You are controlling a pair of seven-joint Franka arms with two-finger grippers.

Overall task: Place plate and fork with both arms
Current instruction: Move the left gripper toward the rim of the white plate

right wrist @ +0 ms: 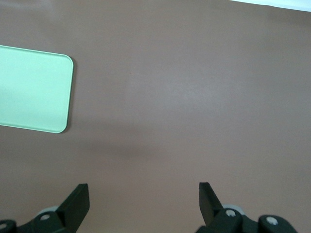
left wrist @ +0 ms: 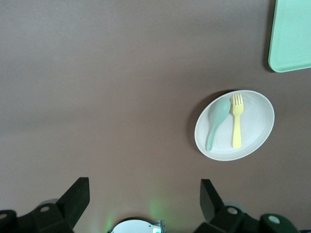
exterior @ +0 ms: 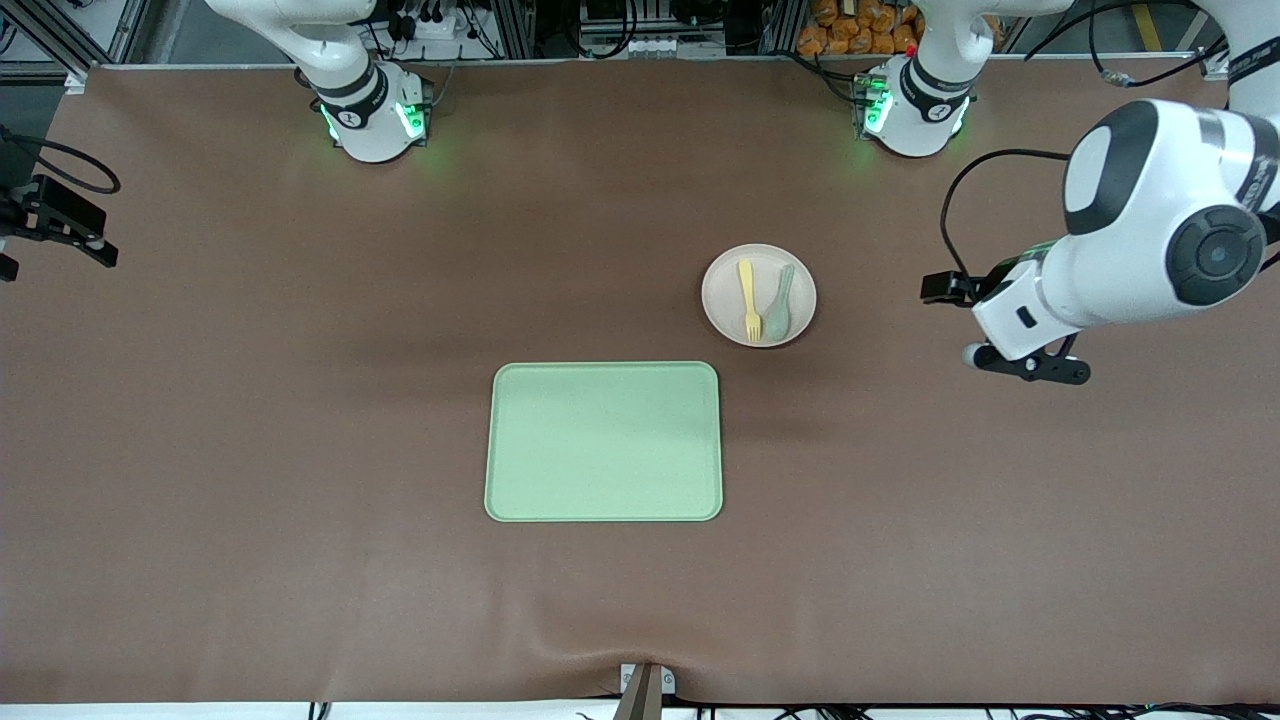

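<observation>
The pale plate (exterior: 722,296) lies on the brown table, farther from the front camera than the green tray (exterior: 604,441) and toward the left arm's end. On it the yellow fork (exterior: 749,298) lies beside a grey-green spoon (exterior: 779,304). My left gripper (exterior: 1035,367) hangs over bare table beside the plate, at the left arm's end. It is open (left wrist: 145,190) and holds nothing; its wrist view shows the plate (left wrist: 255,138), fork (left wrist: 236,121) and spoon (left wrist: 216,124). My right gripper (right wrist: 143,194) is open and empty over bare table, at the right arm's end.
The tray (left wrist: 291,34) has nothing on it; two of its corners show in the right wrist view (right wrist: 34,90). Both arm bases (exterior: 372,115) (exterior: 915,110) stand at the table's back edge. Black gear (exterior: 55,215) juts in at the right arm's end.
</observation>
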